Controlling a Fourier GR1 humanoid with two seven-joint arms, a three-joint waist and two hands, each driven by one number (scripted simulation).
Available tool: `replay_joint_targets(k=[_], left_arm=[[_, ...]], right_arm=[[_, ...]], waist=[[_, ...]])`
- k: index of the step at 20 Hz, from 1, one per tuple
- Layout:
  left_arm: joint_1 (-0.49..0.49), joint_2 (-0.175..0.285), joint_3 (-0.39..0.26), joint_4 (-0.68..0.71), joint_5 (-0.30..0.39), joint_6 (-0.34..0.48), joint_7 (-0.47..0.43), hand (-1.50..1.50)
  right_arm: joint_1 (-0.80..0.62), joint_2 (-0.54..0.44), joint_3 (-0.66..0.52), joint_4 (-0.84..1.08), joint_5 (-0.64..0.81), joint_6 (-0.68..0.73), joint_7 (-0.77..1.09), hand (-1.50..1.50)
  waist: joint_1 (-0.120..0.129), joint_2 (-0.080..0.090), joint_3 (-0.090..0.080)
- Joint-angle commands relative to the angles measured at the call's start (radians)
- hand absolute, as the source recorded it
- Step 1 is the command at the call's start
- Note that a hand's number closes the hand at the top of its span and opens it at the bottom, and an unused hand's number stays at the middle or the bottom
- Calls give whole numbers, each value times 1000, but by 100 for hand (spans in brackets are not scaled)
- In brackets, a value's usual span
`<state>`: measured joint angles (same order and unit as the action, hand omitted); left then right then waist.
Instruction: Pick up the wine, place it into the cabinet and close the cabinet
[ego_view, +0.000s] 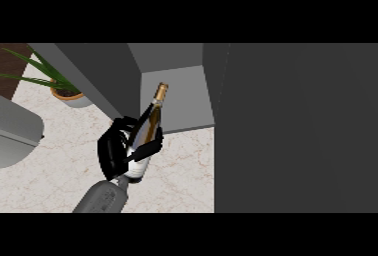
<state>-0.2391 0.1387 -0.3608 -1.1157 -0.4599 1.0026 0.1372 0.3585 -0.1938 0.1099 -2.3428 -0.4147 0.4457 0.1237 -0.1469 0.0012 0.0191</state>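
The left hand (114, 147) holds the wine bottle (153, 117): black fingers (150, 146) and thumb curl round the lower body of the bottle, so part of the glass and label is hidden. The grey forearm (102, 197) comes in from the view's lower edge, left of centre, and runs up and a bit right to the hand.

The bottle is tilted, w/ its base toward the forearm and its gold-foil neck pointing up and right. The neck tip sits over the cabinet (188, 102) floor, well inside the opening; the body and base are over the desk (52, 165), just outside it. Can't tell if the bottle touches the cabinet floor.

The cabinet stands open at the back of the desk, approx. mid-view. It shows a pale grey floor and back wall inside, w/ darker grey sides. A wide dark grey panel (295, 125) fills the view's right side from top to bottom and covers that end of the desk.

A potted plant (66, 94) in a pale grey pot w/ an orange rim stands near the desk's back-left corner, beside the cabinet's left side. A grey object (16, 132) lies at the left edge, only partly in view.
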Motion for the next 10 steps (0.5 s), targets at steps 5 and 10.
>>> replay_joint_targets(k=[5,10], left_arm=[[-273,-42,7,183,-96,-104,134,150],[-276,-64,-12,213,-166,-106,182,-150]], right_arm=[[7,-11,-4,-32,-39,7,12,-150],[-10,-3,5,-12,-29,-4,16,-150]], waist=[[-42,27,-16],[-30,32,-17]])
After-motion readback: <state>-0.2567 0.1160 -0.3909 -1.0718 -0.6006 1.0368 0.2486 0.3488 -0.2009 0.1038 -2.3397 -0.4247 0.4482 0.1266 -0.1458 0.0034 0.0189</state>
